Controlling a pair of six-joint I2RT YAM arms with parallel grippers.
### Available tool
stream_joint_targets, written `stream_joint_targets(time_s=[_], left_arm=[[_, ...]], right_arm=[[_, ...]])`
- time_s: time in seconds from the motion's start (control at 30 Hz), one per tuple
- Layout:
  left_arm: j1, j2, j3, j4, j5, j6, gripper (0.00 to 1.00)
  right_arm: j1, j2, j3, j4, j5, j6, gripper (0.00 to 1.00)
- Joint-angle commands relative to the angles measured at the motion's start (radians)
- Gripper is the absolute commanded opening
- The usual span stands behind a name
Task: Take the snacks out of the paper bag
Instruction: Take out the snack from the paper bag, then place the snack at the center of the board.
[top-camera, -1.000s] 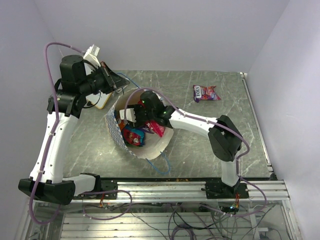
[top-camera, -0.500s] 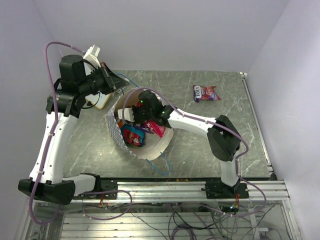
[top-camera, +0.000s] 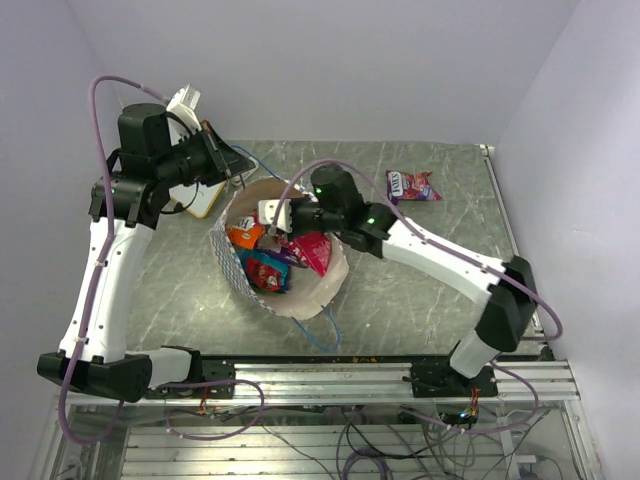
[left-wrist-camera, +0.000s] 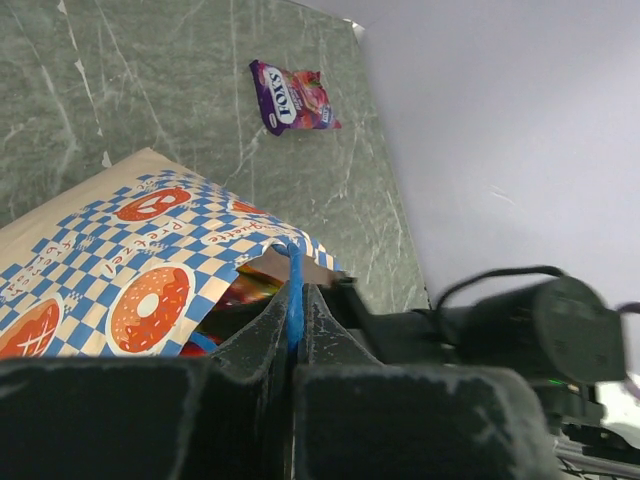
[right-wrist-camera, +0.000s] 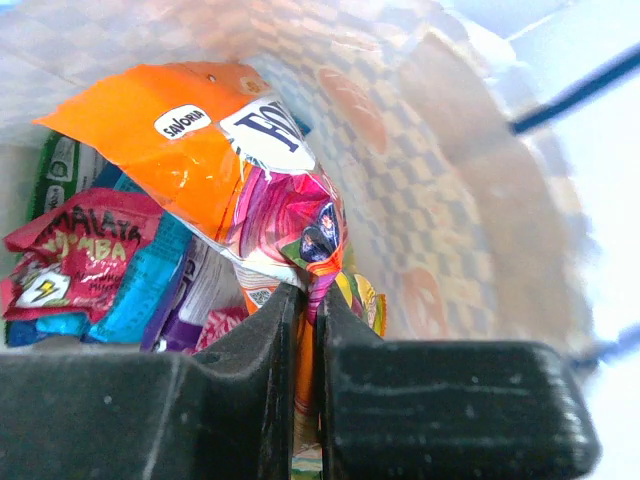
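The paper bag (top-camera: 303, 297) lies open-mouthed mid-table, its checkered side (left-wrist-camera: 130, 270) showing at the lower left of the left wrist view. My left gripper (top-camera: 232, 166) is shut on the bag's blue cord handle (left-wrist-camera: 295, 285) and holds the rim up. Inside the mouth, my right gripper (top-camera: 268, 222) is shut on a corner of an orange snack packet (right-wrist-camera: 190, 150), which hangs above the other snacks. Under it lie a red-pink packet (right-wrist-camera: 80, 255), a blue one (right-wrist-camera: 150, 285) and a red one (top-camera: 268, 270). A purple packet (top-camera: 412, 186) lies outside on the table at the back right.
A wooden-framed board (top-camera: 206, 203) sits beside the bag on the left, under the left arm. The bag's second blue cord (top-camera: 322, 330) trails toward the table's near edge. Walls close in at the back and both sides.
My right gripper shut on the orange packet and pulled back up toward the bag's mouth, bringing the packet into sight. The right arm's elbow swung out right. The left arm kept its hold.
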Motion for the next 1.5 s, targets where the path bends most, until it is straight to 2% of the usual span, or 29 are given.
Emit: stream_joint_targets(time_s=[0.0,0.23,0.57,0.67,0.87,1.0,1.1,1.3,1.47], left_arm=[[0.004,0.002,0.065,0.000,-0.019,0.017,0.07],[0.005,0.013,0.067,-0.016,-0.045,0.020,0.07],[0.005,0.021,0.057,-0.030,-0.052,0.022,0.07],[0.005,0.021,0.055,-0.034,-0.055,0.026,0.07],[0.005,0.020,0.049,-0.029,-0.049,0.026,0.07],[0.005,0.015,0.039,-0.029,-0.045,0.025,0.07],[0.005,0.011,0.035,-0.035,-0.042,0.028,0.07],[0.005,-0.001,0.018,-0.036,-0.034,0.030,0.07],[-0.002,0.000,0.023,-0.044,-0.038,0.038,0.07]], right_arm=[[0.000,-0.134,-0.044,-0.054,0.065,0.042,0.00],[-0.002,-0.342,-0.079,-0.170,0.177,0.047,0.00],[-0.033,-0.519,-0.057,-0.060,0.330,0.100,0.00],[-0.099,-0.565,-0.088,-0.012,0.336,0.110,0.00],[-0.325,-0.590,-0.230,0.075,0.376,0.134,0.00],[-0.408,-0.556,-0.384,0.215,0.424,0.091,0.00],[-0.521,-0.485,-0.453,0.295,0.386,0.027,0.00],[-0.673,-0.292,-0.438,0.352,0.272,-0.105,0.00],[-0.736,-0.129,-0.347,0.298,0.244,-0.250,0.00]])
